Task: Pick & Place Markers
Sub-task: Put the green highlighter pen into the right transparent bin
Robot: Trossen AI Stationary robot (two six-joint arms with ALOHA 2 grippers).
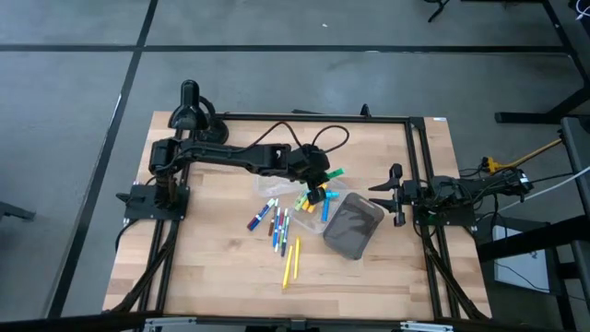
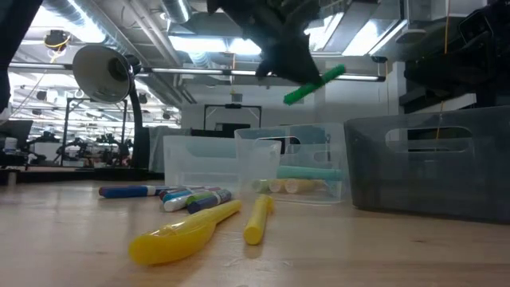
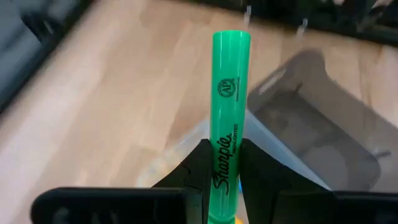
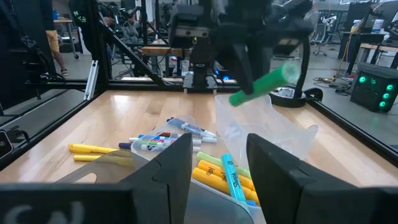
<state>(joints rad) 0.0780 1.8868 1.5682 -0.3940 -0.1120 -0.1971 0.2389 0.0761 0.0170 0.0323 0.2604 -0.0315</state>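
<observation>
Green marker [image 3: 229, 118], one, is pinched in the left claw [image 1: 323, 178]; two yellow markers [image 1: 290, 263] lie below; right claw [image 1: 395, 194] spread.

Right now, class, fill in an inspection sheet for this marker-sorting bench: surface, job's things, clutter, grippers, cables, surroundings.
Surface: wooden table inside a black frame.
Job's things: green marker held in the air above the clear tray; yellow and blue markers lying in a tray; loose markers on the wood, two yellow ones nearest the front edge.
Clutter: dark grey bin beside the trays.
Grippers: left gripper with its fingers shut on the green marker; right gripper open, waiting at the table's right edge.
Cables: black cable looping over the left arm; wires at the right arm's base.
Surroundings: lamp, workshop benches beyond the table.
</observation>
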